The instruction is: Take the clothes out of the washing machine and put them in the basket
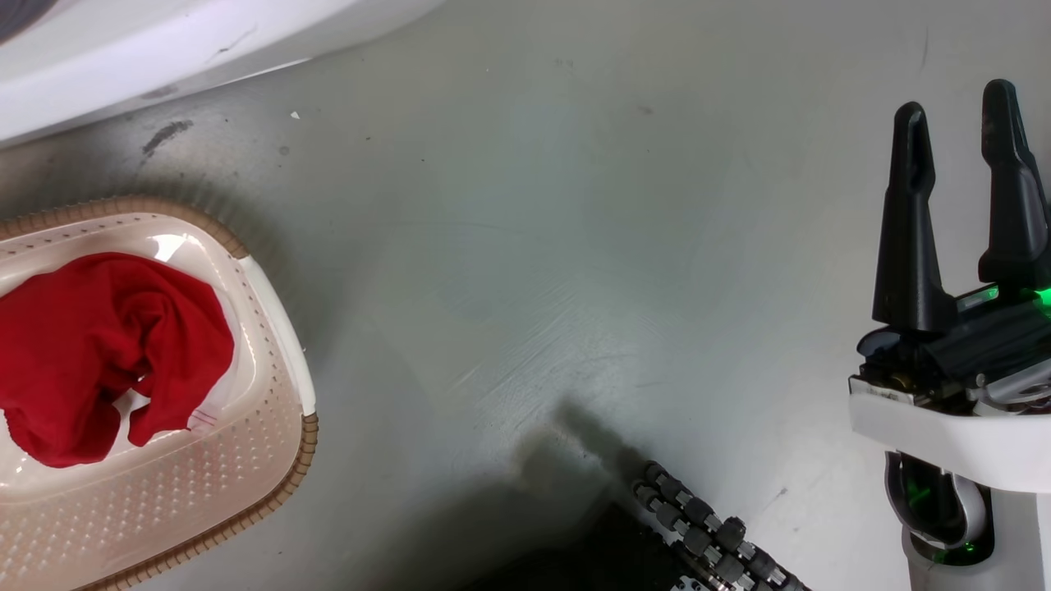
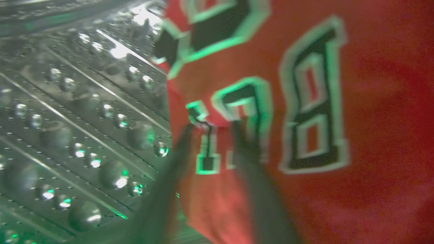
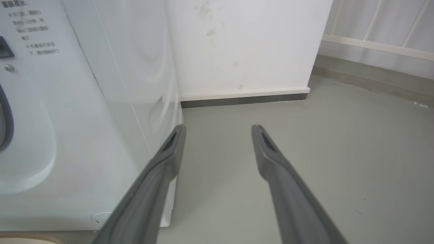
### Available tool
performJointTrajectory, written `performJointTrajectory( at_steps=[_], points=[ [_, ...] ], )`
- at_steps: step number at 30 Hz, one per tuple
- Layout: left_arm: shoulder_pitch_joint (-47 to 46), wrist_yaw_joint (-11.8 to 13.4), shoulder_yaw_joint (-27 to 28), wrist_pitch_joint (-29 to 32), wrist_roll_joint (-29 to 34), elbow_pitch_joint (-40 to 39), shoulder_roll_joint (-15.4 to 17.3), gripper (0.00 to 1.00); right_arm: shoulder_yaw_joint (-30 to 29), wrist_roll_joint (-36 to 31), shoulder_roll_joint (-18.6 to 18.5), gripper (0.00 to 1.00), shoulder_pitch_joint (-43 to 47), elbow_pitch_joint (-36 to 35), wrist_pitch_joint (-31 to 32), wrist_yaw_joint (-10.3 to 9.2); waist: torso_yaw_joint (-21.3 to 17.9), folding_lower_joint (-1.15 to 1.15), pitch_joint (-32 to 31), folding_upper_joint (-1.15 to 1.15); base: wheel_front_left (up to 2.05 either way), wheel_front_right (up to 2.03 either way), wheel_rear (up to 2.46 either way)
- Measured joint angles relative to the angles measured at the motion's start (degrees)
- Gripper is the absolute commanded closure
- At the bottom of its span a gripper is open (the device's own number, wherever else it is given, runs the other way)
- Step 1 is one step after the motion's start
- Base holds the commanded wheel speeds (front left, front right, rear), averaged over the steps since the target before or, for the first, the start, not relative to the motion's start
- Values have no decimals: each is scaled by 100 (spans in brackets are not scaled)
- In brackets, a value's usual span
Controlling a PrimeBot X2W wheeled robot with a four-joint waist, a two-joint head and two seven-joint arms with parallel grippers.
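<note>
A plain red garment (image 1: 98, 345) lies crumpled in the cream basket (image 1: 305, 447) at the head view's left. The washing machine (image 1: 123, 57) shows as a white edge at the top left; its white front (image 3: 84, 118) fills the right wrist view's left. Inside its perforated steel drum (image 2: 84, 118) lies a red jersey (image 2: 373, 118) with black-and-white lettering. My left gripper (image 2: 213, 128) is in the drum, blurred, fingers apart with their tips against the jersey. My right gripper (image 1: 956, 103) hangs open and empty over the floor, also seen as the right gripper (image 3: 218, 130).
Grey floor (image 1: 534, 246) spreads between the basket and my right arm. A black ribbed cable bundle (image 1: 714, 533) lies at the bottom. Beyond the machine stand a white wall (image 3: 244, 44) with a dark skirting and a pale railing (image 3: 373, 44). The basket's rim (image 3: 23, 234) peeks in.
</note>
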Motion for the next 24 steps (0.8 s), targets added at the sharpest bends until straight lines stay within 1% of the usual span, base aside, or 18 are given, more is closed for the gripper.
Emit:
performJointTrajectory(
  at_steps=[4, 11, 24],
  points=[
    [157, -26, -129, -257, -177, 33, -13, 100, -7, -93, 0, 0, -3, 52, 0, 0, 63, 0, -108, 0, 0, 0, 0],
    [345, -30, -230, -1049, -385, 69, -69, 100, -51, -276, 1, 0, -11, 115, -1, 0, 213, 0, -416, 0, 0, 0, 0],
    [1352, -31, -321, -2687, -981, 305, -448, 100, -96, -657, 1, 0, 202, 371, -1, 0, 586, 0, -1338, 0, 0, 0, 0]
  ],
)
